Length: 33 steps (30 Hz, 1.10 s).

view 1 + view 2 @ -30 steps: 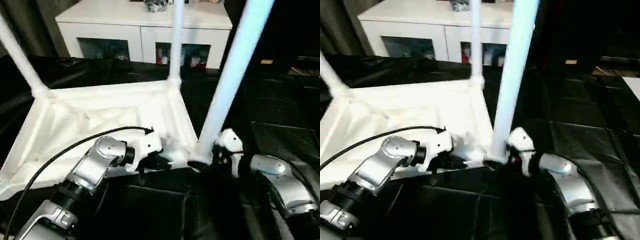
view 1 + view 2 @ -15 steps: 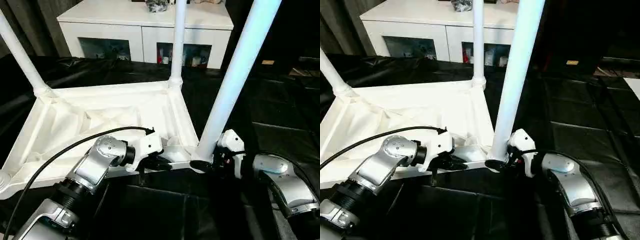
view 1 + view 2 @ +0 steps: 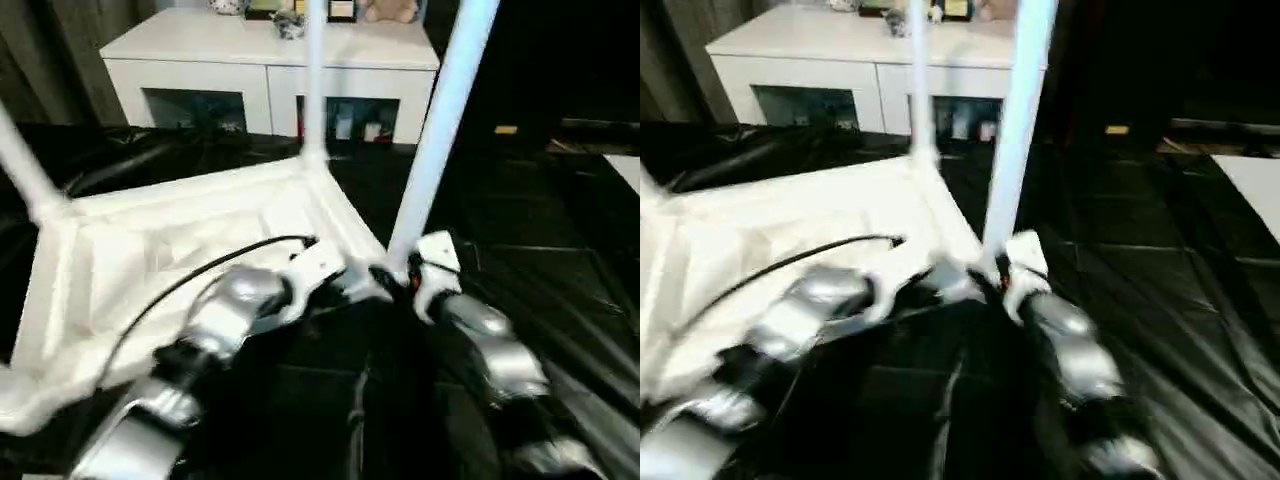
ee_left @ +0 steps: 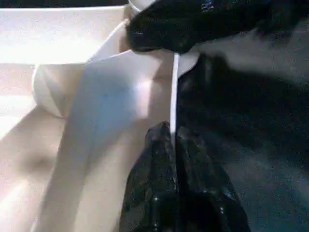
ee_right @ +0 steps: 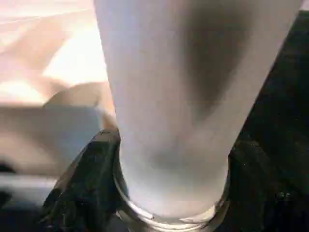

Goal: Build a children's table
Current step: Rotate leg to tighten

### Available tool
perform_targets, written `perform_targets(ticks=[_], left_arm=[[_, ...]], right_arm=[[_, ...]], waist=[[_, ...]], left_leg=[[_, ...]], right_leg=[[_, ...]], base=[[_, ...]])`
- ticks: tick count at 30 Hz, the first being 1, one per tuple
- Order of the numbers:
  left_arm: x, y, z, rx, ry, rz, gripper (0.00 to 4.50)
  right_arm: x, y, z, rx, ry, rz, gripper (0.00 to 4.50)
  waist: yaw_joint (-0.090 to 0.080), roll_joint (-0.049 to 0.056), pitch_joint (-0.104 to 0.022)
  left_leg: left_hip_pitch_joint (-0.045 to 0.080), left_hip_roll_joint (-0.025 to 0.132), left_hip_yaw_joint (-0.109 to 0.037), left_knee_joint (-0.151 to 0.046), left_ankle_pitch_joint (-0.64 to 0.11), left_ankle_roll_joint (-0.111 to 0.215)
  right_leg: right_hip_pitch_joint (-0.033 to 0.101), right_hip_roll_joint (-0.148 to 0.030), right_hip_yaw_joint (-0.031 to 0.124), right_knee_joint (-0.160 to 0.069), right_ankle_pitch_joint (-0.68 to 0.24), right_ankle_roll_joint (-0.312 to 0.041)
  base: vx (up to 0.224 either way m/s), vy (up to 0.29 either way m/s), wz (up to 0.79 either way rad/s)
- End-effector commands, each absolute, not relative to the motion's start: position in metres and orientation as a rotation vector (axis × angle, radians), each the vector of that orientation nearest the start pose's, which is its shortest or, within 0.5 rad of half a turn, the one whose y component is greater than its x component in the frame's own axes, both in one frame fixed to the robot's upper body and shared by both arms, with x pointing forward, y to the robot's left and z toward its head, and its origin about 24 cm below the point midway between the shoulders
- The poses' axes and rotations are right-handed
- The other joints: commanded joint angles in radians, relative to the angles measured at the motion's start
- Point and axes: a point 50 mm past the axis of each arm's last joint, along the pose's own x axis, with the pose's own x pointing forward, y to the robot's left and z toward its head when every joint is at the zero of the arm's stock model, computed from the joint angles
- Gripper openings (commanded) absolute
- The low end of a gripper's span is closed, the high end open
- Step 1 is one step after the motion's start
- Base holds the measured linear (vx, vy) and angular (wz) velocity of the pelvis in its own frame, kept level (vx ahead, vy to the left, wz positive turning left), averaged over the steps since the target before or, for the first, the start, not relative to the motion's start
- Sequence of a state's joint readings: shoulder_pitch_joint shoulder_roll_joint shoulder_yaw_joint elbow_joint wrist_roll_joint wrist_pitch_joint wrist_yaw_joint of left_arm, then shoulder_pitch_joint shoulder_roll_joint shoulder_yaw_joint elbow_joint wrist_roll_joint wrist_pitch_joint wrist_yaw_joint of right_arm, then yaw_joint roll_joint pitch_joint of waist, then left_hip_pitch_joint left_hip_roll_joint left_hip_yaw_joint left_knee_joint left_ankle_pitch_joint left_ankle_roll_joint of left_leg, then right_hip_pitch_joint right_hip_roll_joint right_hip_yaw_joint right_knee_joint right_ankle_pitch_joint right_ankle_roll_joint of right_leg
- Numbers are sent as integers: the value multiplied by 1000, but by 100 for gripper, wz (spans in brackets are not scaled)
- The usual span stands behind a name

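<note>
The white tabletop (image 3: pixel 180 240) lies upside down on black sheeting, ribbed underside up. Three white legs stand in its corner sockets: one at the far corner (image 3: pixel 313 80), one at the left (image 3: pixel 22 165) and one at the near right corner (image 3: pixel 440 130). My left gripper (image 4: pixel 173 137) is shut on the thin rim of the tabletop's near edge, beside that near right corner. My right gripper (image 3: pixel 392 280) is at the foot of the near right leg. Its black fingers (image 5: pixel 82 188) clasp the tube on both sides, just above the socket.
A white cabinet (image 3: pixel 200 50) with glass doors stands behind the tabletop, with small items on top. Black sheeting (image 3: pixel 560 250) covers the floor all around. A black cable (image 3: pixel 200 280) arcs over my left forearm.
The whole picture has shifted and blurred, so the camera has moved. Both grippers stay at the tabletop's near right corner, the right one still at the leg's foot.
</note>
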State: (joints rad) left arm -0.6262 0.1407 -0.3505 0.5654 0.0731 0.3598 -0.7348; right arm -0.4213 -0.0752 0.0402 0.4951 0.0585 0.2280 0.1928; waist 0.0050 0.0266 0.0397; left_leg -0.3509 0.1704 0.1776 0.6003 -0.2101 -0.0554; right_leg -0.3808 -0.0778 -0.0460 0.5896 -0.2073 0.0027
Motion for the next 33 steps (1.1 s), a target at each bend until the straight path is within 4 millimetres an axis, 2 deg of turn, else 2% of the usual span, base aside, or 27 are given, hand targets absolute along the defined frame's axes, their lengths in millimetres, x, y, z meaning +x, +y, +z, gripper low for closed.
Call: perform_targets(ticks=[1, 2, 3, 4, 5, 7, 8, 10, 11, 12, 13, 14, 15, 16, 17, 19, 20, 21, 22, 23, 24, 25, 26, 28, 30, 32, 33], left_arm=[[331, 60, 31, 357, 505, -860, 0], [335, 54, 34, 336, 479, -820, 0], [335, 53, 34, 335, 478, -818, 0], [337, 49, 37, 333, 459, -814, 0], [337, 48, 38, 330, 454, -815, 0], [337, 48, 39, 344, 447, -828, 0], [337, 49, 39, 356, 441, -842, 0], [336, 51, 40, 370, 433, -865, 0], [333, 55, 38, 383, 436, -891, 0], [332, 57, 39, 391, 432, -904, 0], [331, 60, 39, 402, 429, -927, 0], [331, 60, 39, 402, 429, -927, 0], [328, 64, 39, 411, 429, -955, 0], [328, 64, 39, 411, 429, -955, 0], [324, 71, 40, 430, 429, -1009, 0], [320, 75, 40, 434, 437, -1046, 0], [320, 76, 40, 434, 438, -1048, 0], [313, 80, 41, 440, 431, -1150, 0], [307, 82, 41, 439, 437, -1218, 0], [301, 84, 42, 446, 427, -1296, 0], [295, 85, 43, 450, 407, -1385, 0], [291, 85, 43, 452, 393, -1435, 0], [286, 88, 42, 429, 415, -1487, 0], [285, 90, 42, 417, 429, -1496, 0], [285, 92, 43, 414, 422, -1494, 0], [285, 93, 44, 413, 423, -1496, 0], [285, 93, 44, 413, 422, -1496, 0]], right_arm=[[321, -110, 11, -50, 378, 209, 272], [323, -93, 13, -16, 377, 254, 272], [323, -92, 14, -15, 377, 257, 272], [323, -82, 16, -30, 365, 301, 272], [323, -80, 18, -33, 351, 313, 307], [324, -81, 21, -6, 319, 319, 307], [324, -84, 26, 14, 285, 327, 346], [324, -91, 30, 10, 253, 325, 348], [325, -102, 34, -1, 226, 314, 352], [326, -109, 36, -9, 215, 305, 377], [326, -120, 40, -40, 198, 311, 377], [326, -120, 40, -40, 198, 311, 388], [325, -129, 44, -84, 186, 350, 392], [325, -129, 44, -84, 186, 350, 392], [319, -143, 50, -123, 173, 455, 392], [315, -149, 53, -147, 168, 532, 392], [314, -150, 53, -149, 168, 537, 392], [305, -157, 56, -176, 173, 669, 392], [298, -160, 55, -192, 186, 752, 392], [291, -163, 54, -202, 206, 829, 392], [285, -166, 52, -213, 233, 892, 392], [282, -167, 51, -218, 252, 925, 392], [277, -173, 46, -265, 299, 964, 392], [276, -175, 45, -266, 313, 975, 392], [277, -175, 48, -246, 305, 984, 392], [278, -174, 51, -221, 293, 992, 392], [278, -174, 51, -221, 293, 993, 392]], waist=[[-9, -4, -36], [-8, -7, -35], [-6, -5, -36], [-6, -7, -37], [-3, -5, -38], [-2, -9, -39], [0, -6, -43], [1, -6, -44], [3, -5, -46], [-2, -6, -45], [-3, -6, -47], [-3, -8, -50], [-1, -11, -53], [2, -10, -54], [4, -9, -57], [13, -9, -60], [14, -8, -64], [14, -7, -67], [17, -10, -69], [21, -7, -69], [21, -4, -65], [24, -4, -66], [27, -7, -64], [33, -5, -55], [39, -5, -50], [35, -9, -48], [33, -9, -48]], left_leg=[[23, 45, -38, -95, -453, -45], [24, 42, -34, -93, -450, -30], [21, 44, -35, -96, -439, -18], [16, 45, -35, -99, -428, -13], [10, 47, -35, -102, -406, -7], [6, 47, -31, -103, -386, 4], [2, 47, -29, -101, -349, 17], [-1, 48, -26, -101, -326, 26], [-1, 51, -26, -101, -321, 33], [-11, 49, -28, -103, -314, 37], [-13, 50, -29, -103, -303, 38], [-11, 52, -26, -100, -284, 47], [-8, 51, -21, -93, -261, 60], [-8, 52, -21, -91, -244, 68], [-13, 51, -18, -85, -196, 86], [-16, 53, -16, -78, -141, 125], [-18, 53, -14, -72, -79, 147], [-20, 50, -13, -66, -46, 165], [-22, 50, -13, -63, -34, 180], [-24, 54, -14, -61, -16, 209], [-21, 58, -11, -61, -23, 217], [-18, 59, -13, -61, -32, 216], [-16, 61, -12, -63, -46, 208], [-9, 64, -7, -70, -107, 176], [-1, 66, -5, -78, -182, 115], [-5, 65, -5, -84, -219, 79], [-5, 65, -5, -84, -226, 74]], right_leg=[[4, -64, 28, -106, -518, -131], [2, -65, 30, -109, -513, -132], [7, -66, 29, -110, -486, -137], [11, -66, 29, -107, -464, -139], [15, -66, 32, -103, -421, -144], [17, -68, 35, -98, -380, -159], [21, -72, 37, -95, -342, -170], [23, -71, 37, -92, -309, -178], [24, -71, 37, -88, -287, -186], [31, -70, 35, -85, -274, -183], [34, -72, 34, -83, -265, -184], [32, -70, 34, -80, -235, -190], [27, -70, 36, -80, -207, -206], [30, -72, 36, -78, -190, -215], [32, -72, 37, -72, -132, -229], [37, -73, 36, -61, -50, -249], [38, -72, 35, -51, 32, -270], [41, -70, 33, -45, 86, -291], [44, -71, 32, -42, 114, -296], [44, -73, 32, -36, 154, -306], [38, -73, 31, -38, 147, -315], [37, -71, 29, -40, 130, -318], [37, -71, 28, -40, 93, -320], [28, -68, 30, -50, -1, -315], [24, -66, 31, -60, -115, -294], [26, -68, 32, -62, -175, -265], [26, -69, 32, -62, -186, -260]], base=[[0, 0, 0], [0, 0, 0], [0, 0, 0], [0, 0, 0], [0, 0, 0], [0, 0, 0], [0, 0, 0], [0, 0, 0], [0, 0, 0], [0, 0, 0], [0, 0, 0], [0, 0, 0], [0, 0, 0], [0, 0, 0], [56, -25, 3], [59, -26, 2], [54, -26, -1], [54, -26, -1], [0, 0, 0], [0, 0, 0], [0, 0, 0], [0, 0, 0], [0, 0, 0], [0, 0, 0], [0, 0, 0], [0, 0, 0], [0, 0, 0]])
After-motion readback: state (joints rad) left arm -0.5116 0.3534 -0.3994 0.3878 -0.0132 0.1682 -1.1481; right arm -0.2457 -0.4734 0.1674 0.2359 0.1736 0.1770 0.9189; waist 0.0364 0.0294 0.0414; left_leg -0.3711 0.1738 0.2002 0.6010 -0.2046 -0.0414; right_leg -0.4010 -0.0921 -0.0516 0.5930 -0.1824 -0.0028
